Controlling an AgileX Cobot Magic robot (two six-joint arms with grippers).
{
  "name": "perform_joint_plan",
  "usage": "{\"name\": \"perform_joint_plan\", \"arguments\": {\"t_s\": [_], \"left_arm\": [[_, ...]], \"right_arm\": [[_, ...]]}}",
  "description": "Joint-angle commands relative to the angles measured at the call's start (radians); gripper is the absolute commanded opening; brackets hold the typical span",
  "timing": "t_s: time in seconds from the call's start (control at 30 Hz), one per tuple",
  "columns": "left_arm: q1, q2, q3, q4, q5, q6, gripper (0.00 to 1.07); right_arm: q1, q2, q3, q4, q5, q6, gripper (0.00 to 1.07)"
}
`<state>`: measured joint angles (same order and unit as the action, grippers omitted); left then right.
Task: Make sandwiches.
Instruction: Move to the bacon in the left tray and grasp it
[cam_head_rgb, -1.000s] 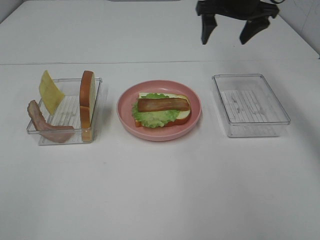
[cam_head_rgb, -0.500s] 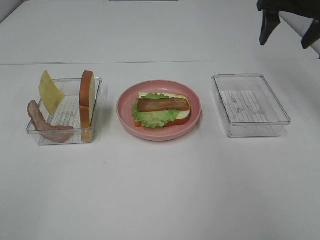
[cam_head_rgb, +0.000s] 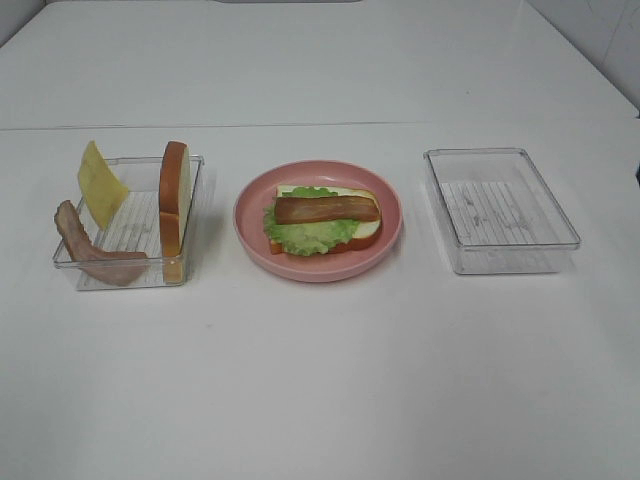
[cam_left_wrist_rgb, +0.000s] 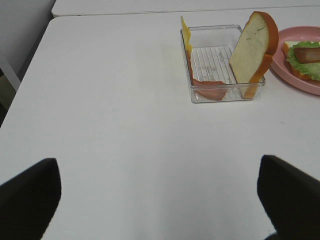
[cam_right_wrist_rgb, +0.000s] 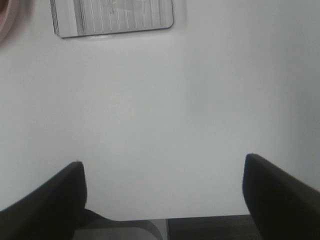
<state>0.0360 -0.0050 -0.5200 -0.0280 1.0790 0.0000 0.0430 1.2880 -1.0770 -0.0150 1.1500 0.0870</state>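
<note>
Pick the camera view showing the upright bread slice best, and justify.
Left wrist view: the bread slice, standing in the clear tray, shows its white face. Exterior high view shows the bread slice edge-on, mostly crust. Right wrist view misses it.

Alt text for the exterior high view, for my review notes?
A pink plate in the middle holds an open sandwich topped with lettuce and bacon. The left tray holds an upright bread slice, a leaning cheese slice and a second bacon strip; the right tray is empty. No arm shows.
</note>
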Motion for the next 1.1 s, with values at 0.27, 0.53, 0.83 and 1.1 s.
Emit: {"name": "perform_joint_plan", "arguments": {"t_s": [0.27,0.53,0.83,1.1], "left_arm": [[-0.007,-0.021,0.002,0.003,-0.004,-0.008,1.02],[-0.007,-0.021,0.002,0.003,-0.004,-0.008,1.02],[-0.007,-0.019,0.002,0.003,-0.004,-0.008,1.02],[-0.007,-0.017,0.002,0.001,-0.004,-0.009,1.02]], "right_arm": [[0.002,-0.509,0.310,0.007,-0.056,-0.004,0.80],[0.002,-0.882,0.484,0.015,-0.019,-0.004,0.80],[0.002,-1.250,0.544,0.006,0.059,-0.005,0.80],[0.002,-1.310,0.580,-0.006,0.082,-0.038,0.76]]}}
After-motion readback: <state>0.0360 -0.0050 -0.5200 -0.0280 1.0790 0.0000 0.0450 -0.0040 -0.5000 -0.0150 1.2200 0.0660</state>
